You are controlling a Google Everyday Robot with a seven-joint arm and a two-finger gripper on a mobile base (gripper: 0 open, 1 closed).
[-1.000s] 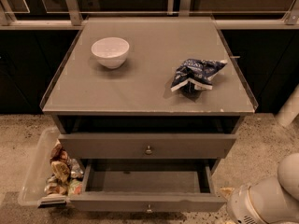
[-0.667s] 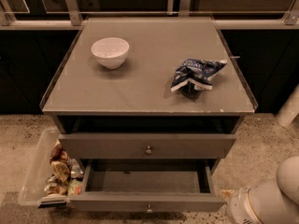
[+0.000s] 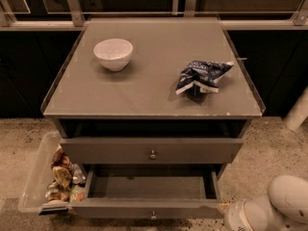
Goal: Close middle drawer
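The middle drawer (image 3: 120,209) stands pulled out at 6 o'clock; our gripper (image 3: 239,217) sits at 5 o'clock beside its front's right end, likely ready to push. Its opening we cannot tell.

White round ceramic bowl (image 3: 113,53) on flat grey cabinet top (image 3: 154,93), left; crumpled blue-white snack bag (image 3: 201,76) right. Clear plastic bin (image 3: 37,174) holding snack packets (image 3: 62,178), on speckled stone floor (image 3: 269,150).
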